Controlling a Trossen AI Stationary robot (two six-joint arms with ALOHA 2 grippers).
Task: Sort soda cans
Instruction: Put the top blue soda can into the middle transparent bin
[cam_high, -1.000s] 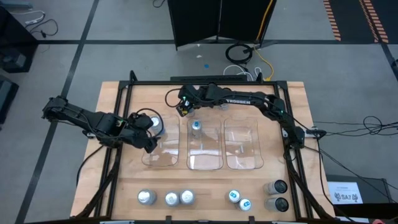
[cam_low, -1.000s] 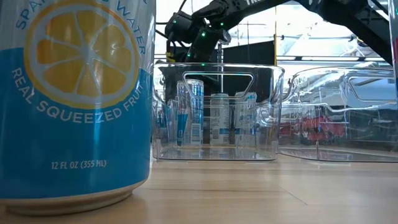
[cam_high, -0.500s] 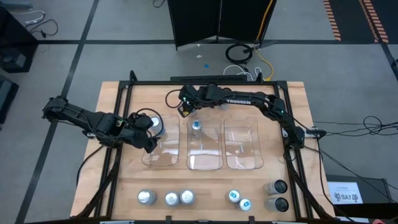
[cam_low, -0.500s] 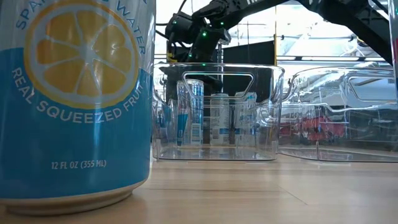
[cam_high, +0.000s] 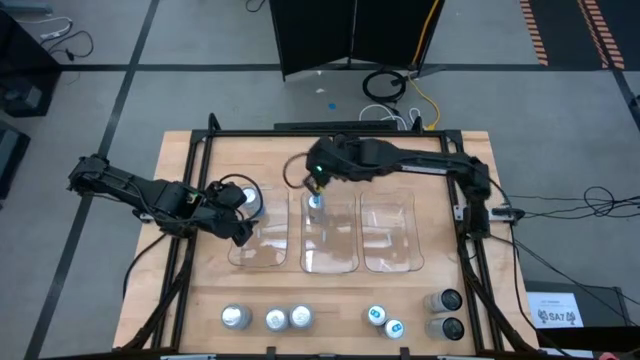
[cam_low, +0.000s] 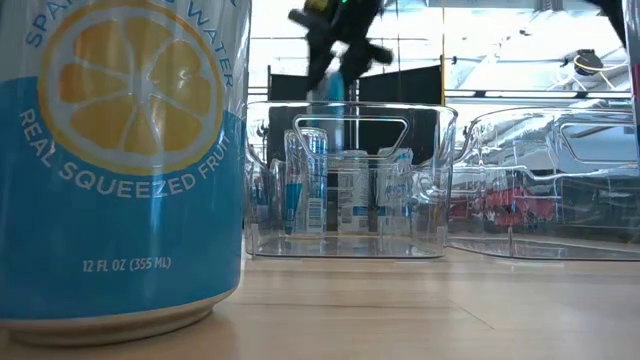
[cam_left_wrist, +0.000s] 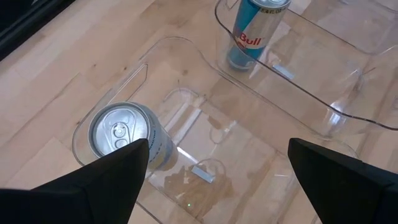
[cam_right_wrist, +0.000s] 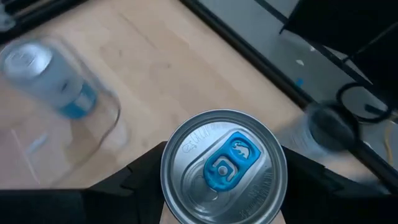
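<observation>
From above, I see my right tool (cam_high: 316, 180) over the middle bin (cam_high: 330, 262), gripping a blue-topped can (cam_high: 316, 201) destined for its matching bin. Seven cans wait along the surface's (cam_high: 470, 160) near edge. Low down, that can (cam_low: 328, 85) hangs above the bin. Left wrist: left tool (cam_left_wrist: 217, 174) spread wide over the silver can (cam_left_wrist: 124, 134). Right wrist: fingers clamp the blue tab can (cam_right_wrist: 224, 167).

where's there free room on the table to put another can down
The right bin looks empty. The left bin holds one can and the middle bin one standing can, both at the far end, so their near halves are free. Bare wood runs between the bins and the front row of cans. That front edge is crowded.
</observation>
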